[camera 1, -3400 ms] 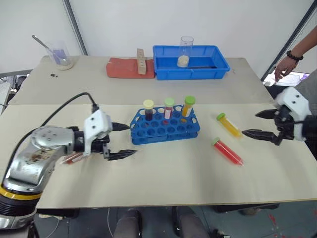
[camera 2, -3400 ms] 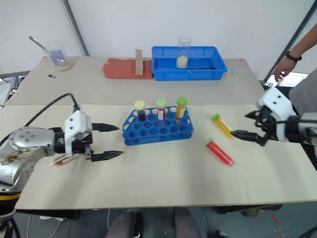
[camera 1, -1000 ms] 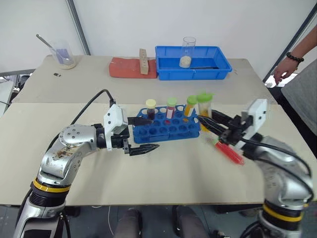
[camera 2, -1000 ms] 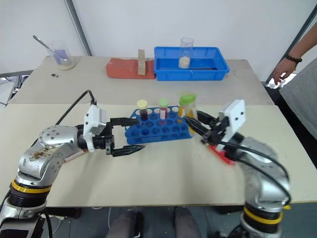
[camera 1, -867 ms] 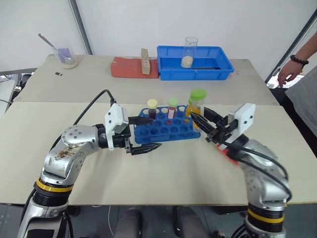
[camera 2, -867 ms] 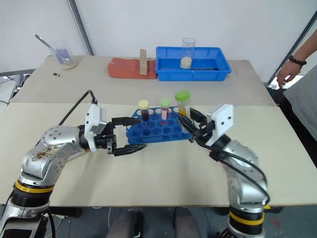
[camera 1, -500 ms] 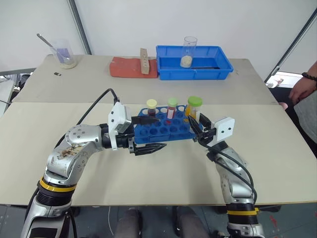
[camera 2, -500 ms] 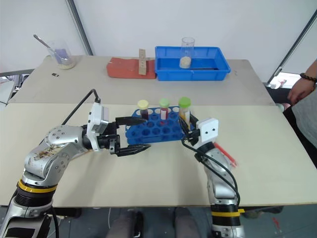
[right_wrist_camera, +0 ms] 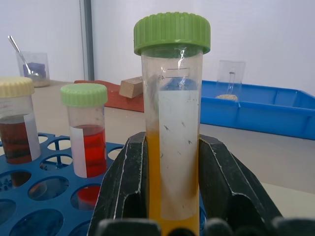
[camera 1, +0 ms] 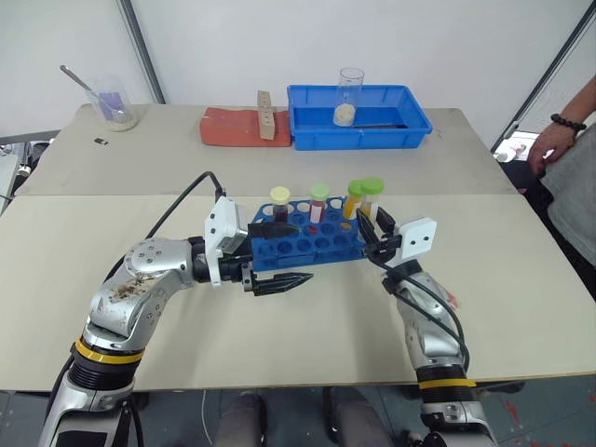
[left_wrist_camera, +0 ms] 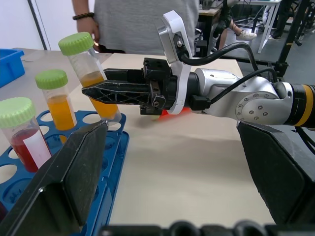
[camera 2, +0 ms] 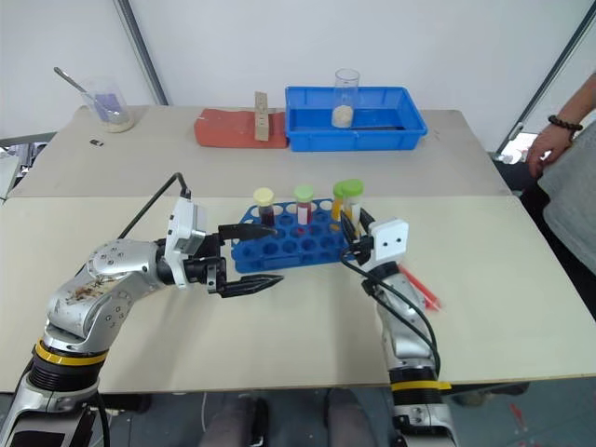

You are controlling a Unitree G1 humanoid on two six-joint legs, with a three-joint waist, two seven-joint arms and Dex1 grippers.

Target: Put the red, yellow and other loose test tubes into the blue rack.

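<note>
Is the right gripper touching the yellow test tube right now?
Touching. In the right wrist view the right gripper has both black fingers pressed against the sides of the yellow test tube, clamping it upright near the blue rack.

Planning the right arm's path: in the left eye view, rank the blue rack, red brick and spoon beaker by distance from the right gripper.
1. Blue rack: right beside the right gripper.
2. Red brick: far side, centre-left.
3. Spoon beaker: far left corner.

Silver arms with yellow-black wrist bands, white wrist housings, black fingers, black cable.
</note>
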